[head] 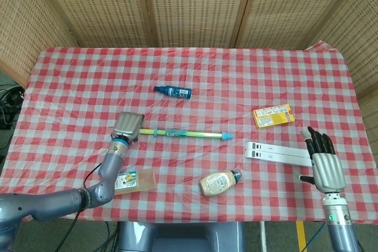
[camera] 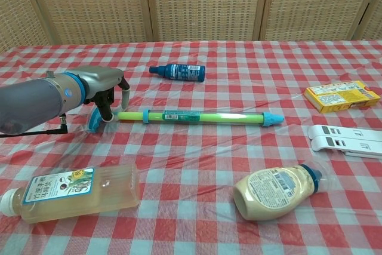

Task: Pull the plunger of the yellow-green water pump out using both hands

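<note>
The yellow-green water pump (head: 183, 133) (camera: 197, 116) lies flat across the middle of the table, its blue T-handle (camera: 93, 123) to the left and its blue nozzle (camera: 273, 117) to the right. My left hand (head: 127, 125) (camera: 104, 88) hangs right over the T-handle, hiding it in the head view. Its fingers (camera: 125, 92) curve down on both sides of the handle and stay apart, and no grip shows. My right hand (head: 323, 166) is near the table's right front edge, fingers stretched out and empty, far from the pump. The chest view does not show it.
A dark blue bottle (head: 172, 91) (camera: 178, 71) lies behind the pump. A tea bottle (head: 134, 181) (camera: 71, 192) and a sauce bottle (head: 218, 182) (camera: 277, 190) lie in front. A yellow box (head: 273, 115) (camera: 341, 96) and a white flat object (head: 276, 152) (camera: 346, 140) sit to the right.
</note>
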`<control>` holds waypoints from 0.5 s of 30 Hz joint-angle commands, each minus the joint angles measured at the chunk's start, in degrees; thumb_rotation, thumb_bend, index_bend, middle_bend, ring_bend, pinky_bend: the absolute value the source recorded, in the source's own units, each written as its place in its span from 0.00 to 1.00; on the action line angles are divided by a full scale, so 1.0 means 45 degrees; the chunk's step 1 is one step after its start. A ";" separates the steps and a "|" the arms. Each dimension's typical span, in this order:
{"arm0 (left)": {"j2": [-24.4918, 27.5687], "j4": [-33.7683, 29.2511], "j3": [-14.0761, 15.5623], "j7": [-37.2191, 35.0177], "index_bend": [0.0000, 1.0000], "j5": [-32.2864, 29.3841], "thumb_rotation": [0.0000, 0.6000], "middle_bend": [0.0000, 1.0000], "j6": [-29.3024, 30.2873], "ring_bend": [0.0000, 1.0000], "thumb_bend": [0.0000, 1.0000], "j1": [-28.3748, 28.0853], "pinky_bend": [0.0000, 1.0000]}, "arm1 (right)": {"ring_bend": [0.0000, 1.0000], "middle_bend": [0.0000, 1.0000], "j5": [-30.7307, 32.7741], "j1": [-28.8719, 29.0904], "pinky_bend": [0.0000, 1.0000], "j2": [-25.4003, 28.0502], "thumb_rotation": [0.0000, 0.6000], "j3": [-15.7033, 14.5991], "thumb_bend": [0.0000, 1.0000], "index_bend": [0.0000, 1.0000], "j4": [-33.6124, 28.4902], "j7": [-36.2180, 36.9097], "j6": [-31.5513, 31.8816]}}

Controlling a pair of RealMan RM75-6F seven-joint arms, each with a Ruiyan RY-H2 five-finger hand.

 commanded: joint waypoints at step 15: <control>-0.0313 0.0802 0.0598 -0.0196 0.48 -0.0372 1.00 0.92 0.0008 0.85 0.33 -0.0387 0.72 | 0.00 0.00 -0.0154 -0.0020 0.00 -0.0006 1.00 -0.0052 0.14 0.02 0.0000 0.0160 0.0179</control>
